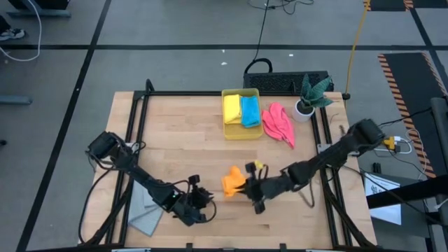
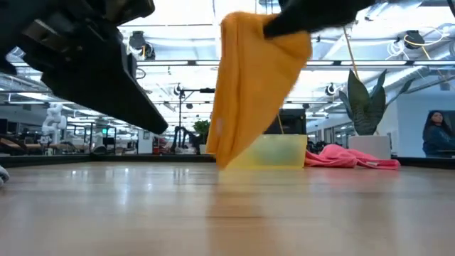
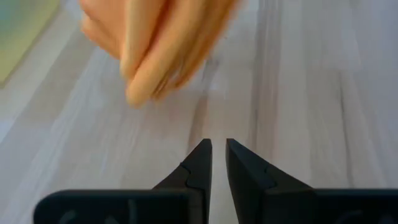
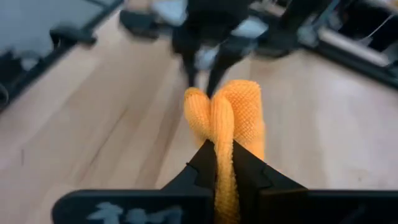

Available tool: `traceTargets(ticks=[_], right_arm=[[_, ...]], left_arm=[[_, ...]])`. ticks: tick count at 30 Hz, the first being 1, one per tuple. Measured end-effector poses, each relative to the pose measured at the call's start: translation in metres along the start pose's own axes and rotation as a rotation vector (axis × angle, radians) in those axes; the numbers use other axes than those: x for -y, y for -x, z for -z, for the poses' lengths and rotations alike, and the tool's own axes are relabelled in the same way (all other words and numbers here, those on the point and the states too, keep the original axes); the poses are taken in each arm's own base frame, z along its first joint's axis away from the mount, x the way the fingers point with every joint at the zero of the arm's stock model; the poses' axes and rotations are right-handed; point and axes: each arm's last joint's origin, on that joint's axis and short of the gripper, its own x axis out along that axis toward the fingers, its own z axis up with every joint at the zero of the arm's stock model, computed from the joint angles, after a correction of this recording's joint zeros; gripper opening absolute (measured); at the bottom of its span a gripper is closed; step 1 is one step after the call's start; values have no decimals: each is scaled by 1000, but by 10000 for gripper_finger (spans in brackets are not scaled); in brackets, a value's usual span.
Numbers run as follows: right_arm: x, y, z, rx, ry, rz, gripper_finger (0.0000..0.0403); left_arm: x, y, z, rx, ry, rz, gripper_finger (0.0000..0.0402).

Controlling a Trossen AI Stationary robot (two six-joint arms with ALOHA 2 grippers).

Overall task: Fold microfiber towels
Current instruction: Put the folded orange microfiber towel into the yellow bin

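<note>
Orange towel in right gripper, pink towel on table, yellow towel and blue towel in translucent yellow bin.

We see five small soft microfiber cloths. The orange microfiber towel is bunched into loose vertical folds and hangs lifted above the wooden tabletop at its front centre; in the low view its lower corner droops close to the wood, and whether it touches we cannot tell. The yellow microfiber towel and the bright blue microfiber towel lie folded side by side, touching. Just to their right, the pink microfiber towel lies crumpled and spread on the table. The light grey microfiber towel lies flat at the table's front left edge.
</note>
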Motion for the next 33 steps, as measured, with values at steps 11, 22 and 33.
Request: traceTargets(ticks=[11, 22, 33], right_arm=[[139, 35, -4, 17, -89, 366, 10], [244, 23, 42, 22, -174, 609, 10], [222, -21, 89, -105, -294, 306, 10]], left_arm=[[2, 2, 2, -5, -7, -1, 51], [1, 2, 3, -13, -16, -9, 51], [0, 2, 4, -21, -18, -14, 51]])
